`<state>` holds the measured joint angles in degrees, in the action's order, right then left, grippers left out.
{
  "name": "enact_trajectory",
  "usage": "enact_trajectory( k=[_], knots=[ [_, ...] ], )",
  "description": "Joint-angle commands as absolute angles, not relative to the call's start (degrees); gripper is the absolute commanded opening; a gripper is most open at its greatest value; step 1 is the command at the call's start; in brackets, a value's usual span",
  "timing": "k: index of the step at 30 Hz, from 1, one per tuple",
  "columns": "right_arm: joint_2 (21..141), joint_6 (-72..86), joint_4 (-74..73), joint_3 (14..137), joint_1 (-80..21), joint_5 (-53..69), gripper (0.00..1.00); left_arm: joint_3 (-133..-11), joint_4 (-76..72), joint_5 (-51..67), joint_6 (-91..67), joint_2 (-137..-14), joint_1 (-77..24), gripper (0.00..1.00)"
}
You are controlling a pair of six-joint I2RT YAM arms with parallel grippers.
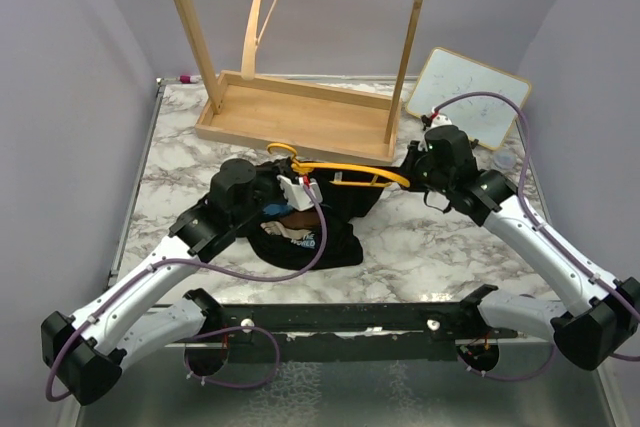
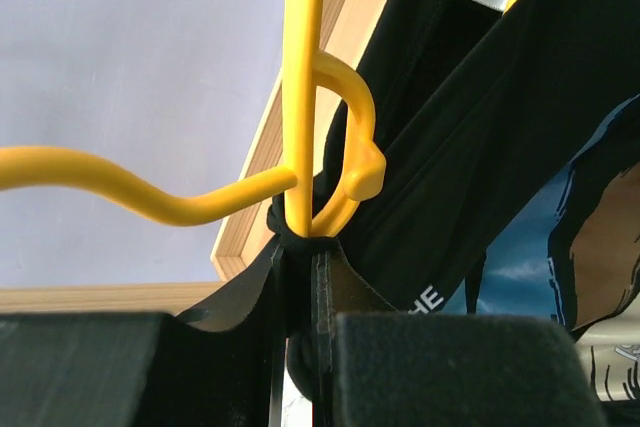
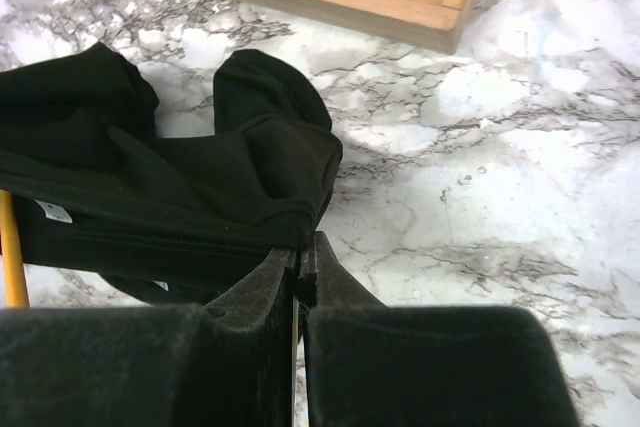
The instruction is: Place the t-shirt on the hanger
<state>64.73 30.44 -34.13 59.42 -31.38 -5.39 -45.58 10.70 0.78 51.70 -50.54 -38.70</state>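
The black t-shirt (image 1: 318,229) lies bunched mid-table, its blue print partly showing. The yellow hanger (image 1: 352,169) runs across its top, hook to the left. My left gripper (image 1: 300,190) is shut on black shirt cloth gathered at the hanger's neck. The left wrist view shows the gripper (image 2: 298,267) pinching cloth just below the hanger's hook (image 2: 345,137), beside the shirt's print (image 2: 540,237). My right gripper (image 1: 408,179) is at the hanger's right end. In the right wrist view the gripper (image 3: 303,262) is shut on the shirt's edge (image 3: 230,187), with a bit of the hanger (image 3: 10,257) at left.
A wooden rack with a tray base (image 1: 290,119) stands at the back, a pale wooden hanger (image 1: 260,22) hanging on it. A small whiteboard (image 1: 468,97) leans at the back right. A pink-capped marker (image 1: 185,77) lies at the back left. Purple walls close in both sides.
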Motion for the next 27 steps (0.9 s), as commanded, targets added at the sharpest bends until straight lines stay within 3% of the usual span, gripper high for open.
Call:
enact_trajectory(
  k=[1,18,27],
  knots=[
    [62.0,31.13,-40.27,62.3,-30.5,-13.47,0.01,-44.75,9.67,-8.67,54.53,-52.69,-37.33,0.0],
    [62.97,28.36,-43.88,69.13,-30.41,-18.28,0.01,-48.42,8.28,-12.25,55.68,-60.53,-34.98,0.0],
    [70.7,23.35,-47.16,79.18,-30.62,-12.32,0.01,-58.31,9.89,-11.14,55.63,-70.55,-35.06,0.0]
  ],
)
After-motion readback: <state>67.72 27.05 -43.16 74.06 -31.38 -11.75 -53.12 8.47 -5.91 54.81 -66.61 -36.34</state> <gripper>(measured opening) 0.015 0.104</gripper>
